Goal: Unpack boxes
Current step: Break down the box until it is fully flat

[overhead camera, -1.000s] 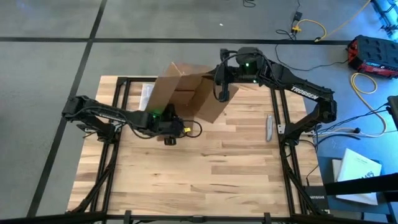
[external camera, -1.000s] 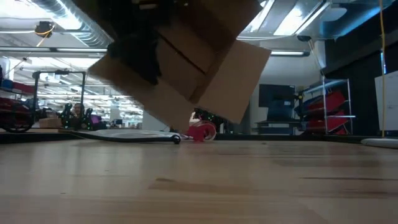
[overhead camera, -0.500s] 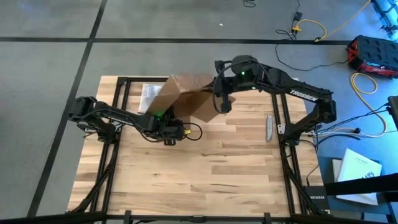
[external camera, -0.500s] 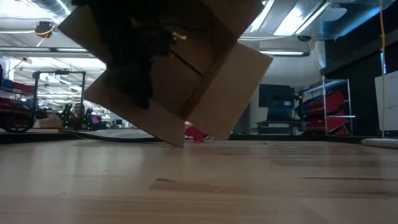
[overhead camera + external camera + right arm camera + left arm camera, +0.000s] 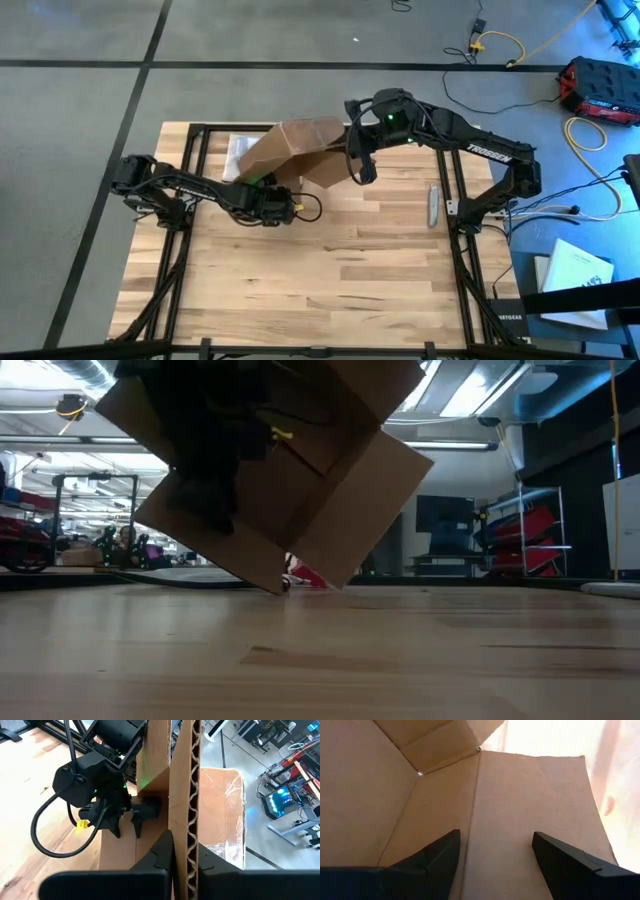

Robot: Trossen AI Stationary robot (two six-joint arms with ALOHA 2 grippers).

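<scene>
The brown cardboard box (image 5: 300, 150) hangs tilted over the far middle of the table, open flaps spread. My right gripper (image 5: 357, 168) is shut on its right-hand flap. My left gripper (image 5: 272, 203) stands open at the box's near left side. In its wrist view the fingers (image 5: 440, 852) straddle a bare inner panel (image 5: 520, 795). In the right wrist view this gripper (image 5: 127, 822) sits close against the cardboard; I cannot tell whether it touches. A red object (image 5: 305, 575) lies behind the box. My right gripper pinches one cardboard flap by its cut, corrugated edge (image 5: 192, 820) between its two fingers. The fingers come from the table's right side, slanting down. The box hangs tilted below the hold, its lowest corner (image 5: 280, 586) down at the table top.
A clear plastic bag (image 5: 237, 150) lies flat at the table's far left, partly behind the box. A grey cutter (image 5: 433, 205) lies near the right edge. The near half of the wooden table (image 5: 330, 290) is bare. Black frame rails run along both sides.
The box has sunk and tipped, so its lowest corner has come from just above the table down to the table top; it now hides most of the red object behind it. My left gripper has gone down and tipped lower, staying open.
</scene>
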